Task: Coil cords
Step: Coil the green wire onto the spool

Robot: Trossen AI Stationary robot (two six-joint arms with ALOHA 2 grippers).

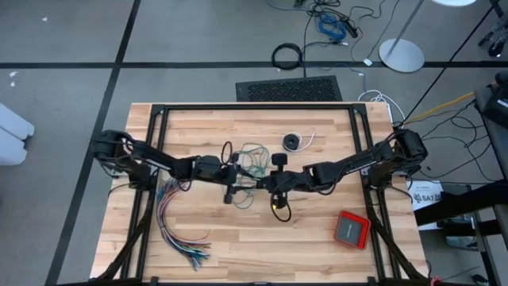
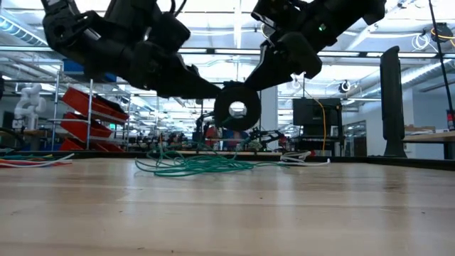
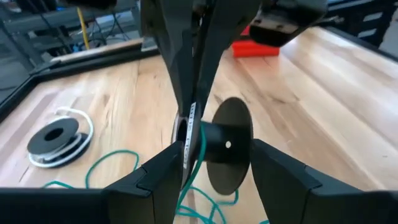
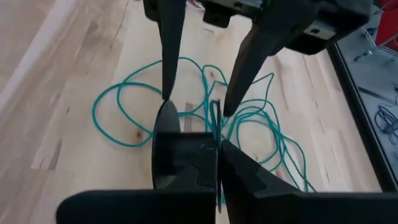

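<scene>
Okay, from the high view I have both arms meeting over the middle of the table [image 1: 317,238]. My left gripper [image 3: 208,165] has its fingers spread wide on either side of a black spool [image 3: 225,152], one finger outside each flange (whether the pads actually touch it I cannot tell). My right gripper [image 4: 217,146] is clenched tight, and the teal-green cord [image 4: 249,124] runs up right at its closed fingertips, so it looks pinched there, at the spool. Most of that cord lies in a loose tangle of loops on the wood just beyond and under the two grippers; in the low view it sprawls flat on the tabletop below the raised spool [image 2: 237,108]. Farther back and a bit right sits another black spool, wound with white cord [image 1: 293,142], its tail curling off beside it, well apart from the grippers. A fan of many-coloured wires [image 1: 178,230] lies near-left, and a red box [image 1: 352,229] sits near-right.
</scene>
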